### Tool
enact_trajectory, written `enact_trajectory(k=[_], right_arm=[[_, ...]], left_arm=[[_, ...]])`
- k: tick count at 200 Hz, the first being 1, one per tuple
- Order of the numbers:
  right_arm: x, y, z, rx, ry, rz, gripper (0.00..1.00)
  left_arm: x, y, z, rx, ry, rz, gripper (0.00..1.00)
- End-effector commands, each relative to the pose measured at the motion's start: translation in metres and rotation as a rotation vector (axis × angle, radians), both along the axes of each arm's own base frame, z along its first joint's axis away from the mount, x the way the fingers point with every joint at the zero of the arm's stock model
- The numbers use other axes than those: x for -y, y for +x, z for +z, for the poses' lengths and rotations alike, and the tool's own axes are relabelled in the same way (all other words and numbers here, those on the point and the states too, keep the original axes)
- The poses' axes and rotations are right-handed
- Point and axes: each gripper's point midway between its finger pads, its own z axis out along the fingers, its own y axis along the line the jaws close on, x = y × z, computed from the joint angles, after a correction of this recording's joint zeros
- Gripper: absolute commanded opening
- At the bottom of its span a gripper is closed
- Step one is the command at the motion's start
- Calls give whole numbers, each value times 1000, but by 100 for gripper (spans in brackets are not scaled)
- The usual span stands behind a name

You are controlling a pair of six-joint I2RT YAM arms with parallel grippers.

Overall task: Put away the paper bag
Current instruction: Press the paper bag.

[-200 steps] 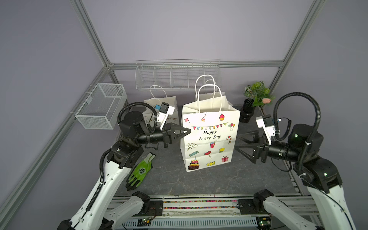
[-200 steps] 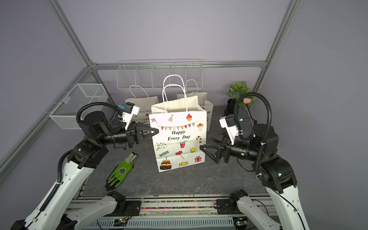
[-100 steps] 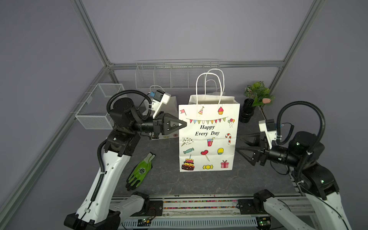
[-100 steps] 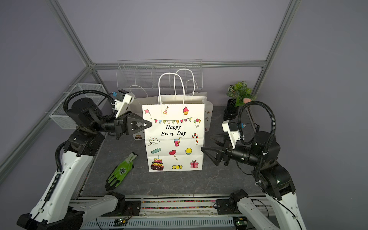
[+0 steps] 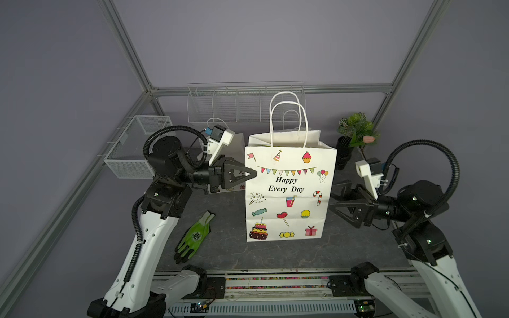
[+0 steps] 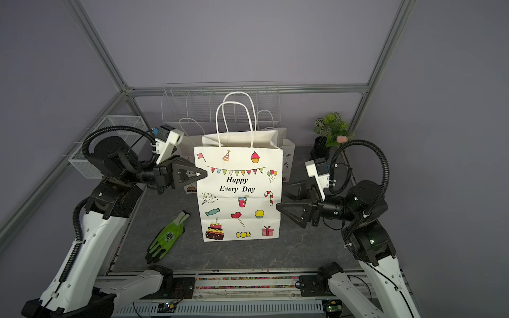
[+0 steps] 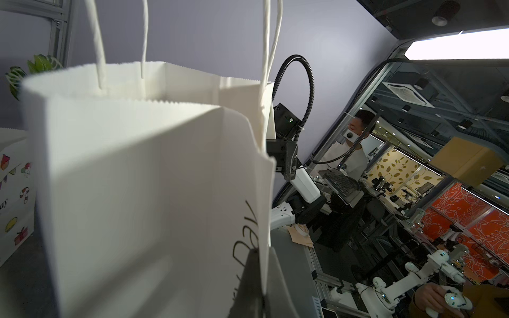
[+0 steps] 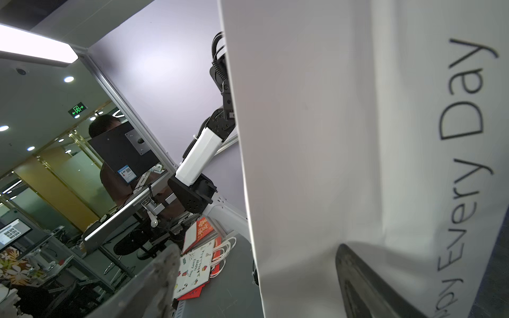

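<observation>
The white paper bag [image 5: 289, 192] [image 6: 239, 198], printed "Happy Every Day", hangs upright above the table with its handles up. My left gripper [image 5: 254, 174] [image 6: 205, 174] is shut on the bag's left front edge, about a third of the way down. In the left wrist view the two fingers pinch that paper edge [image 7: 263, 264] beside the bag's side panel [image 7: 137, 179]. My right gripper [image 5: 334, 199] [image 6: 280, 198] is open at the bag's right side. An upright edge of the bag [image 8: 303, 137] stands between its fingers [image 8: 256, 247], and one finger [image 8: 358, 275] lies against the paper.
A green glove [image 5: 194, 239] lies on the dark table [image 5: 220, 256] left of the bag. More paper bags [image 6: 287, 157] stand behind it. A wire rack [image 5: 242, 104] hangs on the back wall and a wire basket [image 5: 132, 148] on the left. A potted plant [image 5: 355, 132] stands back right.
My left gripper, still shut on the bag, has turned it from skewed to square-on and upright. My right gripper stays open by the bag's right side, its arm a little higher.
</observation>
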Motion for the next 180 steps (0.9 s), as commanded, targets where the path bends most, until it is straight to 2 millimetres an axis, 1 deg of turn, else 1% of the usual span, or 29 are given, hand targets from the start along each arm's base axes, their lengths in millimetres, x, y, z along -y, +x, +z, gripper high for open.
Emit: enact_trajectory(k=[1, 14, 24, 40, 63, 90, 108, 150, 164, 180], right_arm=[[6, -15, -10, 13, -54, -18, 89], [7, -10, -21, -6, -90, -51, 89], [7, -7, -27, -23, -98, -58, 89], [5, -6, -25, -39, -72, -35, 89], [3, -13, -24, -67, -64, 11, 89], [4, -15, -36, -101, -86, 13, 89], [1, -9, -45, -128, -80, 15, 89], [-6, 13, -51, -108, -89, 0, 89], [-9, 19, -51, -111, -85, 16, 89], [-12, 23, -46, -100, -67, 27, 89]], left_arm=[[-6, -12, 18, 66, -24, 5, 0], [-7, -15, 22, 73, -27, 1, 0], [-7, -16, 23, 79, -28, 0, 0], [-7, -16, 22, 74, -27, -2, 0], [-8, -15, 21, 74, -27, 5, 0], [-8, -14, 22, 79, -27, 6, 0], [-8, -12, 21, 82, -26, 5, 0], [-7, -10, 18, 77, -23, 2, 0], [-6, -8, 15, 76, -21, 4, 0], [-5, -3, 9, 71, -16, 5, 0]])
